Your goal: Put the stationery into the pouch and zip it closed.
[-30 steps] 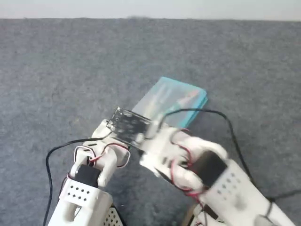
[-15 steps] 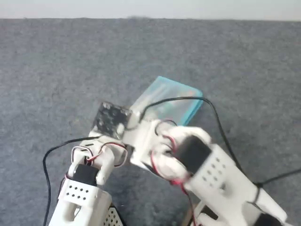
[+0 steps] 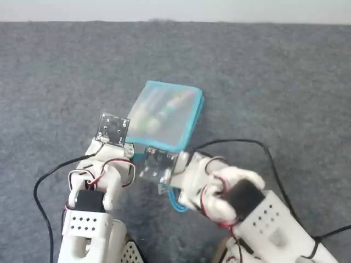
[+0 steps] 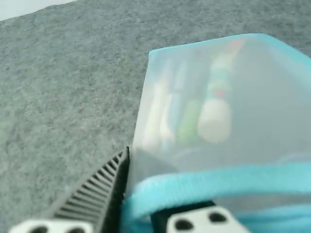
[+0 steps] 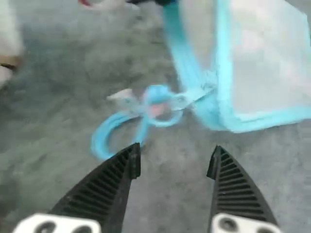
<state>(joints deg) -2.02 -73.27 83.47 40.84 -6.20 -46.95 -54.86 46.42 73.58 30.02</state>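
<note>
The high view looks steeply down on the grey table [image 3: 263, 66] from behind the left arm [image 3: 88, 213] and right arm [image 3: 258, 219], which fill the lower frame; a pale wall [image 3: 175, 10] edges the top. The left wrist view sits very close and low, looking along the left gripper [image 4: 146, 194] across the pouch [image 4: 218, 111]. The right wrist view faces down past the right gripper [image 5: 172, 162] at the pouch's corner and blue zip cord [image 5: 141, 109]. All three views share the pouch.
</note>
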